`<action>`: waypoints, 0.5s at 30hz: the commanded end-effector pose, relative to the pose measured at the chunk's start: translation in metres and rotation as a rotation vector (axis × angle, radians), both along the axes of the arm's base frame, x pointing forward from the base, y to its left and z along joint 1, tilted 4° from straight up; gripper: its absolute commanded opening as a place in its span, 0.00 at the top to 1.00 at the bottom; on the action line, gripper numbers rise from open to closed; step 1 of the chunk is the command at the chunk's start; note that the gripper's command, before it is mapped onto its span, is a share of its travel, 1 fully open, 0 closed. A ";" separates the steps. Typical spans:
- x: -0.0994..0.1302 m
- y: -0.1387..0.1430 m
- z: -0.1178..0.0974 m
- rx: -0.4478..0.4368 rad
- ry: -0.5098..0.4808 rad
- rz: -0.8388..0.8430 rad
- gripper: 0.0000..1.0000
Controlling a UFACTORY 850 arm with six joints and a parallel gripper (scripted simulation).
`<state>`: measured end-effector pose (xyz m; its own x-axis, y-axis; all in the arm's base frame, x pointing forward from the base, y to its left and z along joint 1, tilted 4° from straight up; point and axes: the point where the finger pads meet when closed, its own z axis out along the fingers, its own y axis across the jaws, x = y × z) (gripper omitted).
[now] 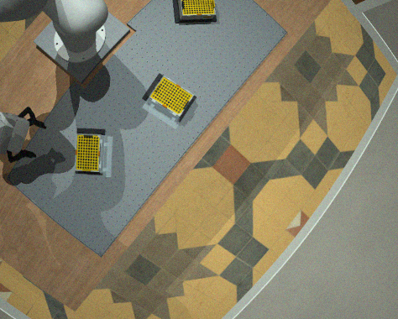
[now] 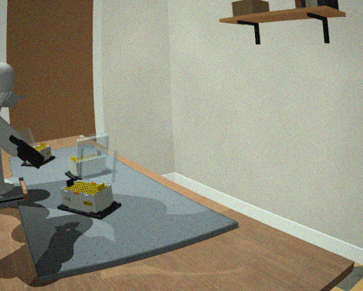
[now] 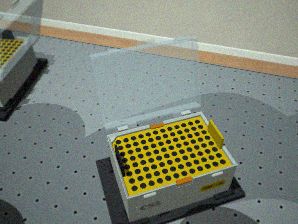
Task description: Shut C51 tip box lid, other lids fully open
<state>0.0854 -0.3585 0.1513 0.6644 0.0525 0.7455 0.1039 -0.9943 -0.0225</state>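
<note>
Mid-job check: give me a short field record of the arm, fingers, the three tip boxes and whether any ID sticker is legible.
gripper: open, holds nothing, apart from every box
near box: lid up, yellow rack exposed, on dark holder plate
middle box: turned at an angle on the grey mat, rack exposed
far box: at the mat's far end, rack exposed
sticker: white label on the near box's wall, text too small to read

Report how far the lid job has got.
Done: nothing visible; all three lids look raised, including the clear lid over the nearest tip box. In hand: the open, empty gripper hangs beside that box while the wrist camera looks at it; its sticker is unreadable. Left: identify C51 and press its lid down.
</note>
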 end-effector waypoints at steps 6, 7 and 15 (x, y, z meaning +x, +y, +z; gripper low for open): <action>0.003 -0.001 -0.045 -0.005 -0.003 -0.002 0.00; 0.003 -0.001 -0.050 -0.005 -0.003 -0.002 0.00; 0.005 0.000 -0.090 -0.005 -0.003 -0.002 0.00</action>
<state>0.0889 -0.3566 0.0875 0.6648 0.0522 0.7452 0.1036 -0.9944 -0.0227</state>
